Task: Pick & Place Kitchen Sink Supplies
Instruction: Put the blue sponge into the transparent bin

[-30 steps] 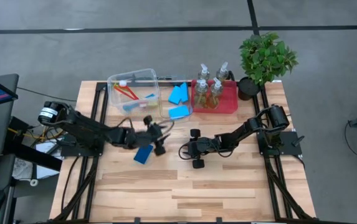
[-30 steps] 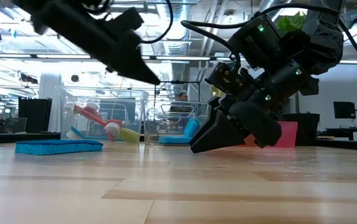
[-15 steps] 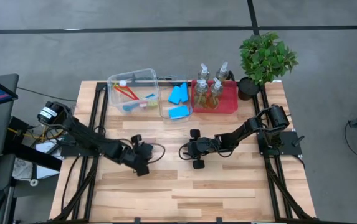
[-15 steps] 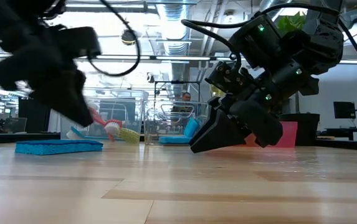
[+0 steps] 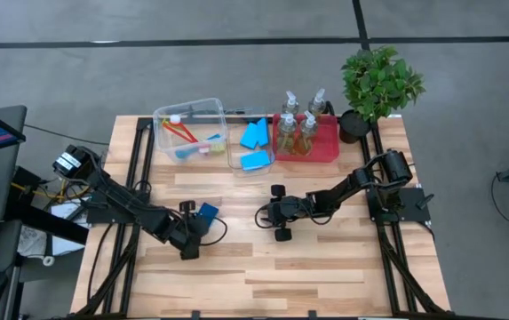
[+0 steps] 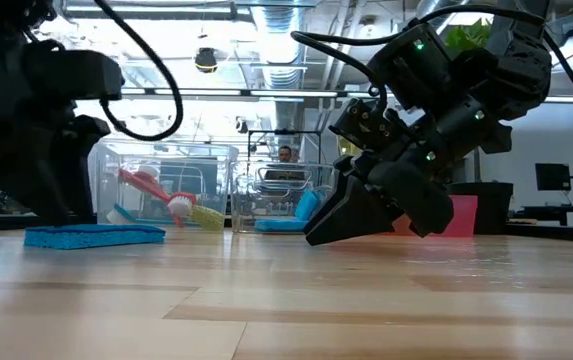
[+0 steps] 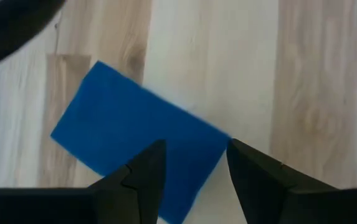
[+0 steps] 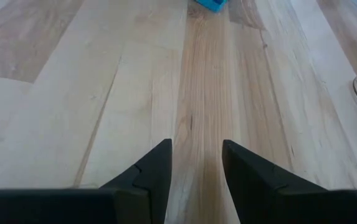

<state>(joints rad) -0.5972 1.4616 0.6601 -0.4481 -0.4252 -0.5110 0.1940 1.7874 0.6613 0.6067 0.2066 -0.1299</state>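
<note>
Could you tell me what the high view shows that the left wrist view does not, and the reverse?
Only the high view shows both arms, the right gripper low over the table, the two clear bins, the red tray of pump bottles and the plant. Only the left wrist view shows the left gripper open, its fingertips either side of one corner of the blue sponge. Both show that sponge flat on the wood.

Bright, even overhead light; ceiling lamps glare behind dark, backlit arms.

Overhead camera looks straight down, low one level across the table [image 6: 296, 300], wrist cameras close above its boards.
</note>
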